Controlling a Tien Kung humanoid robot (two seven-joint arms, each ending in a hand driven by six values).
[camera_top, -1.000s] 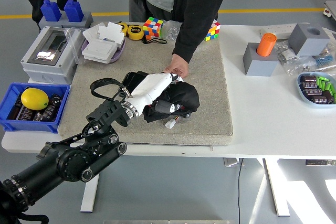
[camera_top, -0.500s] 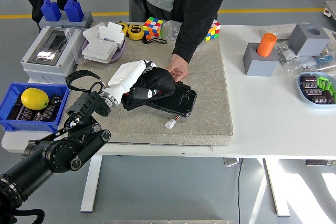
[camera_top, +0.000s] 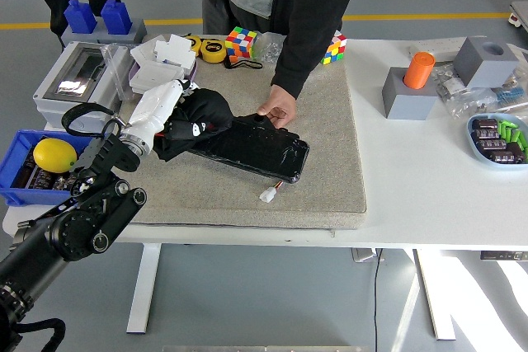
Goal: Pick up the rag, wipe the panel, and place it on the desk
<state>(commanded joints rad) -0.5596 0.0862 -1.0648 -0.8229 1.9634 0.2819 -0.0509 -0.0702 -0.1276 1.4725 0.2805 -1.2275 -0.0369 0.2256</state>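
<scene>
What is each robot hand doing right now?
Left hand: closed on the black rag, at the panel's left end.
Right hand: not in view.

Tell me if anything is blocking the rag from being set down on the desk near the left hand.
Nothing visible blocks it. The left hand holds the black rag at the left end of the panel, and bare mat lies just in front. The person's hand holds the panel's far edge.
</scene>
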